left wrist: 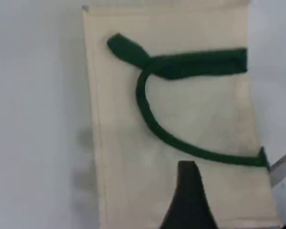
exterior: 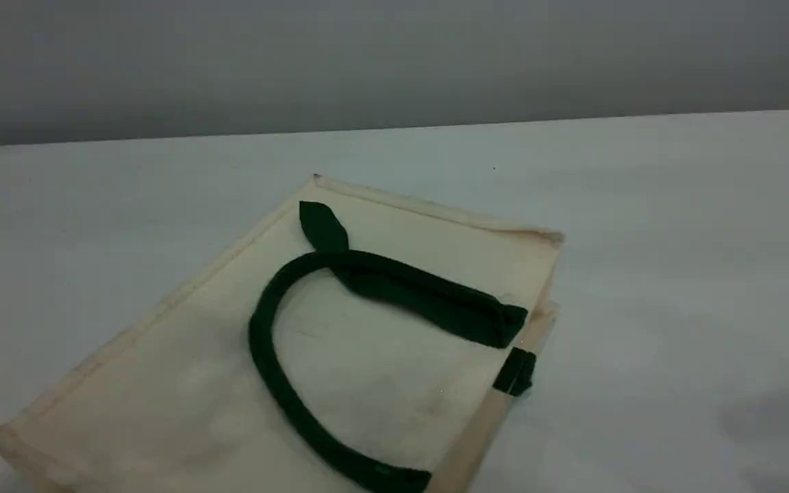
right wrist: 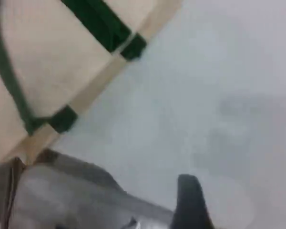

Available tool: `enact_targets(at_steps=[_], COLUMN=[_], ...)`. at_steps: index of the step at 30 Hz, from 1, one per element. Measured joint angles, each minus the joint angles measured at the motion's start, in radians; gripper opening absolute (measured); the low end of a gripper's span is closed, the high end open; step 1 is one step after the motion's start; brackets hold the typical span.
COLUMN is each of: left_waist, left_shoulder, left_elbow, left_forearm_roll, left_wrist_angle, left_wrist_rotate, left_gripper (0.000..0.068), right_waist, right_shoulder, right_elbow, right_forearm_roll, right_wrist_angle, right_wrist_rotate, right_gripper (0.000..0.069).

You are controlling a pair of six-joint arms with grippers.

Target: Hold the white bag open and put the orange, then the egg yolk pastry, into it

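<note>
Left wrist view, left pincer (left wrist: 187, 200) wide open, above white bag (left wrist: 133, 143)

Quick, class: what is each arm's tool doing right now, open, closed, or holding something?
Left tool: open, holding nothing, above the white bag.
Right tool: holding nothing, but open or closed cannot be told; only one fingertip shows, above the table.

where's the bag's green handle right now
In the scene view the handle lies folded flat on top of the bag, which lies flat on the table, left of centre.

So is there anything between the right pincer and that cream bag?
Yes. In the right wrist view a grey object lies partly between the right pincer and the white bag.
</note>
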Motion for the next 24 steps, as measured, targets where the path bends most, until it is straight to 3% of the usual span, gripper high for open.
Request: enact_targets(at_steps=[16,24], left_waist=[0.000,0.000], left_shoulder=[-0.393,-0.538], left_elbow=[0.000,0.001], left_forearm_roll=[-0.006,-0.006], left_wrist_angle=[0.003,0.003], left_wrist_rotate=[-0.065,-0.065], left_gripper=[0.0475,0.0475], right_waist=[0.000,0.000], right_shoulder=[-0.625,-0.803], right_elbow=[0.000,0.025], right_forearm_roll=[-0.003,-0.002], right_wrist_angle=[0.000,-0.007], right_wrist_rotate=[0.034,0.031], right_gripper=[0.0374,0.0372])
